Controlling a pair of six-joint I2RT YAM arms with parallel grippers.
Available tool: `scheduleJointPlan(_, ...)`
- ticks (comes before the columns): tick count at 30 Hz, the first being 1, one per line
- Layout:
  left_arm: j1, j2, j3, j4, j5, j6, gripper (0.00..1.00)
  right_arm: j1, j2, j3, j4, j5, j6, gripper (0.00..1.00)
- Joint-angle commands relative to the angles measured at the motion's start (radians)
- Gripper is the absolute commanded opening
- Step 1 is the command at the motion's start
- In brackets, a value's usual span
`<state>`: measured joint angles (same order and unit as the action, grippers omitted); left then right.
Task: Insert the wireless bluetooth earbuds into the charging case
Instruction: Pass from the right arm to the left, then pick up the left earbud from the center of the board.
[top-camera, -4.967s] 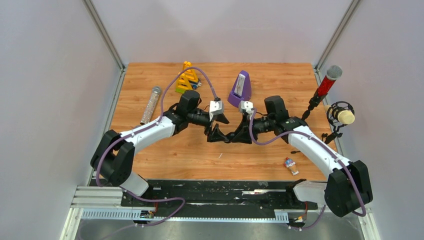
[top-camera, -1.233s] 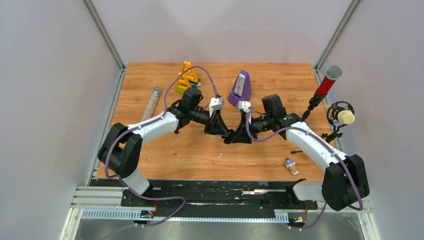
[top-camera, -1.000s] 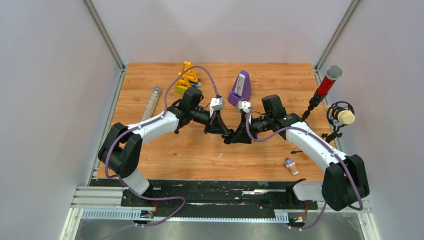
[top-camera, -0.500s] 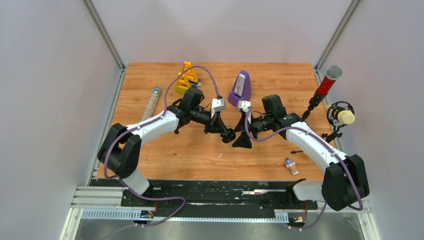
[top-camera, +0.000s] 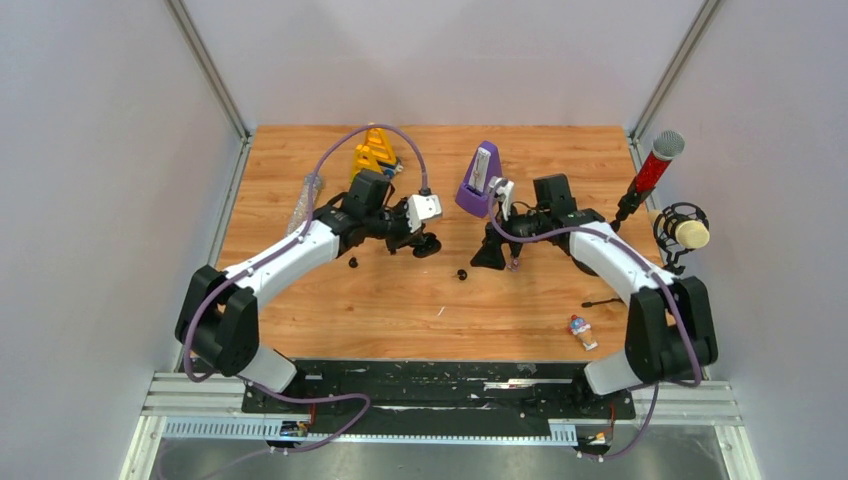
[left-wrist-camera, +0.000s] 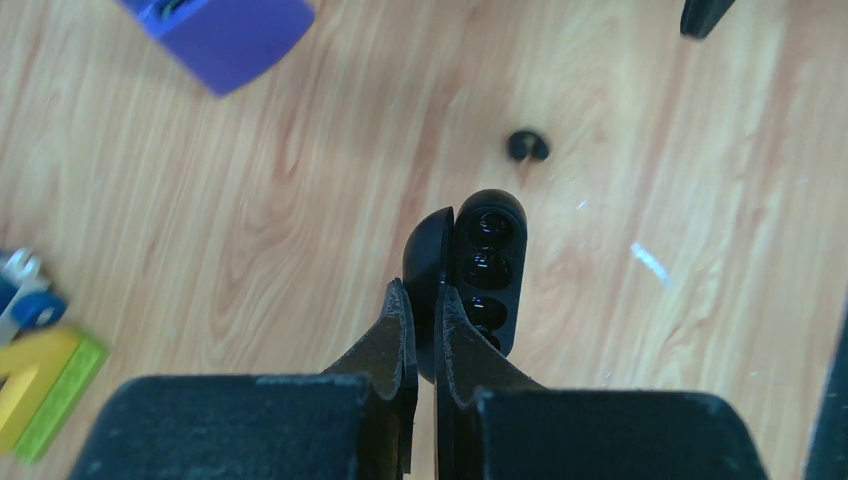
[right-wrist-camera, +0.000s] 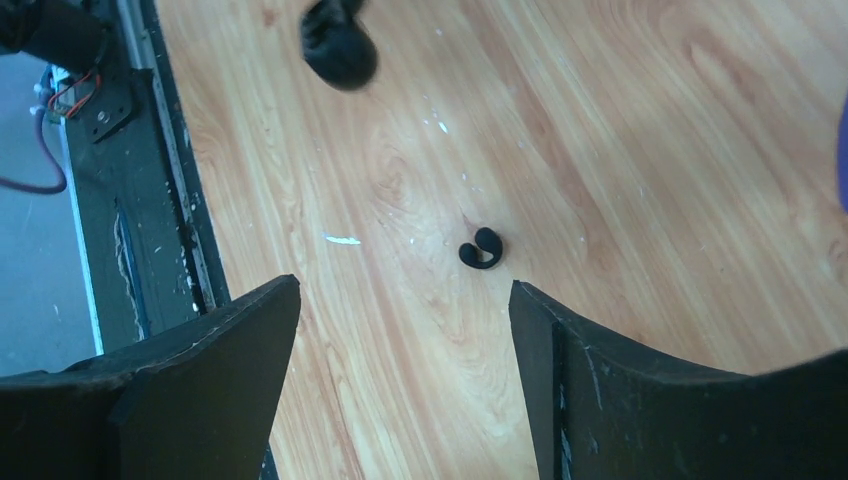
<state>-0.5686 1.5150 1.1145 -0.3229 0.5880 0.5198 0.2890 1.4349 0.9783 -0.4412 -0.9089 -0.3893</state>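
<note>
My left gripper (left-wrist-camera: 422, 290) is shut on the lid of the open black charging case (left-wrist-camera: 488, 262), whose glossy wells face the wrist camera. In the top view that gripper (top-camera: 428, 245) holds the case (top-camera: 426, 247) left of the table's centre. One black earbud (top-camera: 461, 273) lies on the wood between the two grippers, also seen as an earbud (left-wrist-camera: 527, 146) beyond the case and an earbud (right-wrist-camera: 481, 249) ahead of my right gripper (right-wrist-camera: 400, 300). That right gripper (top-camera: 497, 262) is open and holds nothing. A second small earbud (top-camera: 352, 262) lies under the left forearm.
A purple metronome (top-camera: 483, 178) stands just behind the right gripper. A yellow toy (top-camera: 375, 155) and a glitter tube (top-camera: 305, 200) are at the back left. Microphones (top-camera: 655, 165) stand on the right edge. A small figure (top-camera: 580, 332) lies front right.
The two grippers, close together before, have drawn apart. The right gripper has opened and an earbud now lies on the table between them. The left gripper has moved left with the case.
</note>
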Motion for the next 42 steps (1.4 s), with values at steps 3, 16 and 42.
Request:
scheduleJointPlan(3,0.000,-0.095,-0.092,0.038,-0.319,0.075,0.00,0.000,0.175,0.078,0.064,0.072,0.179,0.74)
scheduleJointPlan(16,0.000,-0.153,-0.185,0.167,-0.613,-0.003,0.00,0.096,0.333,0.117,0.113,0.226,0.307,0.62)
scheduleJointPlan(42,-0.032,-0.211,-0.251,0.297,-0.741,-0.021,0.00,0.116,0.408,0.132,0.094,0.368,0.316,0.33)
